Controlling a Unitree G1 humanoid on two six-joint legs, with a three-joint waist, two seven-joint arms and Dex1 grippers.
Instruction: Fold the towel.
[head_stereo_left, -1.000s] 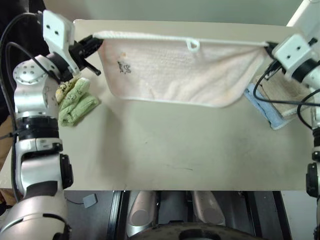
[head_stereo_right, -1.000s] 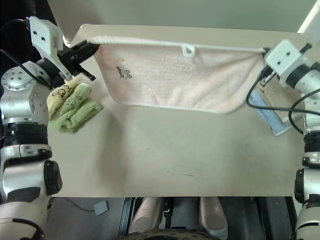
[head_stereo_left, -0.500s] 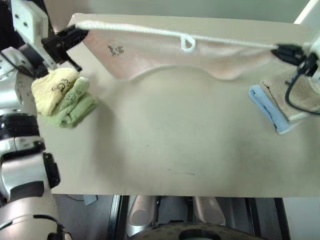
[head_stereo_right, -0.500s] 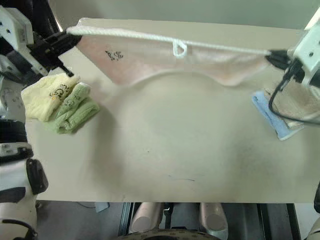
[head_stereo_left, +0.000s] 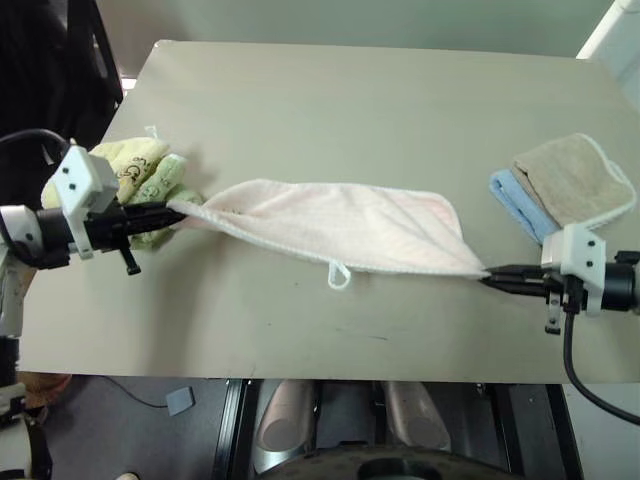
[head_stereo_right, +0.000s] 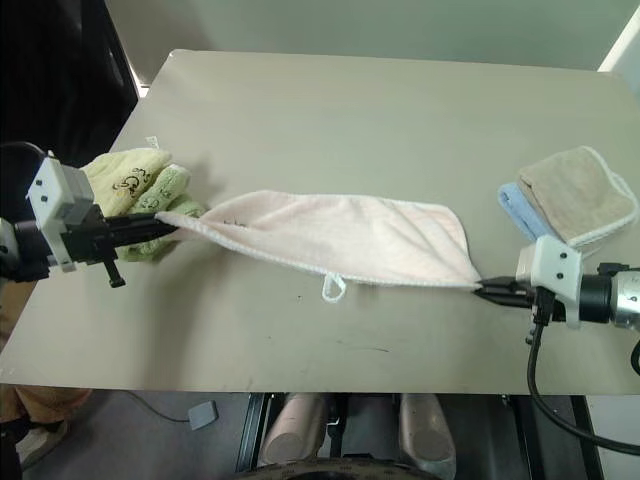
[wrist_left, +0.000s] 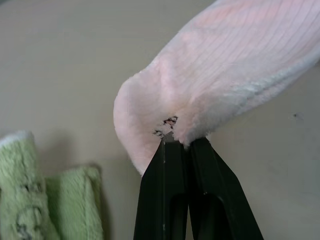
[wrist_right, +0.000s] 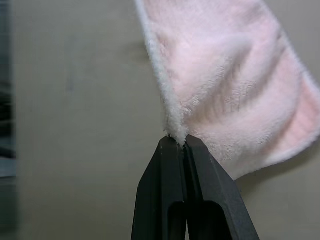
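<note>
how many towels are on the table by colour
pink towel: 1
yellow towel: 1
green towel: 1
blue towel: 1
beige towel: 1
total: 5

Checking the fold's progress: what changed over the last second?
Both grippers, left and right, brought the pink towel from hanging at the table's far edge down to about its middle, where it is now held stretched between them. Both stayed shut on its corners. The side piles stayed put.
</note>
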